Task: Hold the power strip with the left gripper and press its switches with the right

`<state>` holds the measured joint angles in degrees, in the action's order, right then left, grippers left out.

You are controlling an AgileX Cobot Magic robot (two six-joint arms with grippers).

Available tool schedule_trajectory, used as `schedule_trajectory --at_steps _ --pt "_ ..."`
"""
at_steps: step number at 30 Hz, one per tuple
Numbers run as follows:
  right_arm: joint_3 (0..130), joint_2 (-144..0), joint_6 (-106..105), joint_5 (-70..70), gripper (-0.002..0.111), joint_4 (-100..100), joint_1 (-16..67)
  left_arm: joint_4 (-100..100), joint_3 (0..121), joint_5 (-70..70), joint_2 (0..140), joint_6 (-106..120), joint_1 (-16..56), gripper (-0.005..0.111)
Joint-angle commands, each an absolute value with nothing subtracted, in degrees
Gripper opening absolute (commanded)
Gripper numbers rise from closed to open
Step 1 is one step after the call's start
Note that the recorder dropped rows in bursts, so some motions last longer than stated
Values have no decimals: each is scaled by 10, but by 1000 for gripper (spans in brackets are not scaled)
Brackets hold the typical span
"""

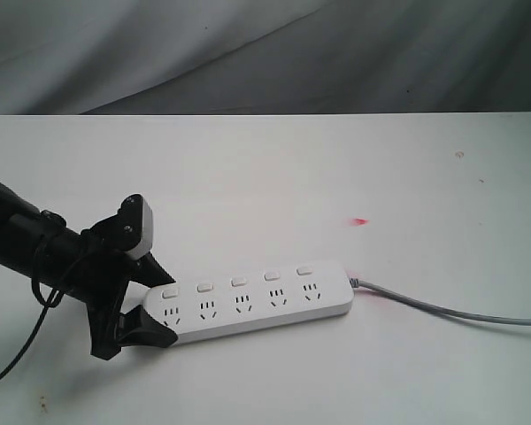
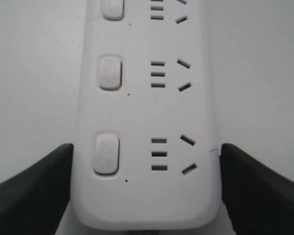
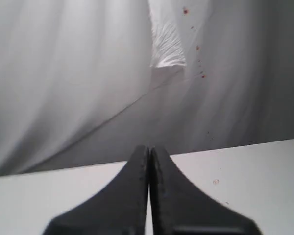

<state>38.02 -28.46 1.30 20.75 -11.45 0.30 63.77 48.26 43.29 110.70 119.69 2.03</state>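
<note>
I see a white table (image 1: 248, 168) filling the scene from near to far, evenly lit, with only soft shadows. Behind its far edge hangs a grey cloth backdrop (image 1: 248, 53), draped in loose folds. A small red spot of light (image 1: 360, 220) lies on the tabletop right of centre. A faint mark (image 1: 459, 154) sits far right, and tiny specks (image 1: 42, 403) lie near left.

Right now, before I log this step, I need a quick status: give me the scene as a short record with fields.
power strip: flat on the table, grey cord at one end
left gripper: jaws against both long sides at the end opposite the cord
right gripper: shut, empty, off the strip, seen only in its wrist view
switches: five in a row, none touched
stage: strip held, pressing not begun
</note>
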Motion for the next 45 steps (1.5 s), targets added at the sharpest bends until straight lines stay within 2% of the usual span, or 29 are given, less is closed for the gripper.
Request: schedule_trajectory --at_steps 1,9,15,19,25,38,41,44,45 --pt "531 -415 -87 302 0 -116 39 641 486 437 1107 1200 22 0" --pt "694 -618 -344 408 0 -229 43 641 486 437 1107 1200 22 0" --pt "715 -757 -608 497 0 -439 43 641 486 437 1107 1200 22 0" --pt "715 -846 -747 574 0 -507 43 641 486 437 1107 1200 22 0" --pt "715 -964 -774 571 0 -529 43 641 486 437 1107 1200 22 0" --pt "715 -1103 -1103 548 1 -696 109 641 486 437 1107 1200 22 0" --pt "715 -1115 -1127 521 14 -702 141 641 486 437 1107 1200 22 0" --pt "715 -1128 -1137 489 37 -699 174 641 486 437 1107 1200 22 0" --pt "715 -1129 -1137 467 49 -697 184 641 486 437 1107 1200 22 0"
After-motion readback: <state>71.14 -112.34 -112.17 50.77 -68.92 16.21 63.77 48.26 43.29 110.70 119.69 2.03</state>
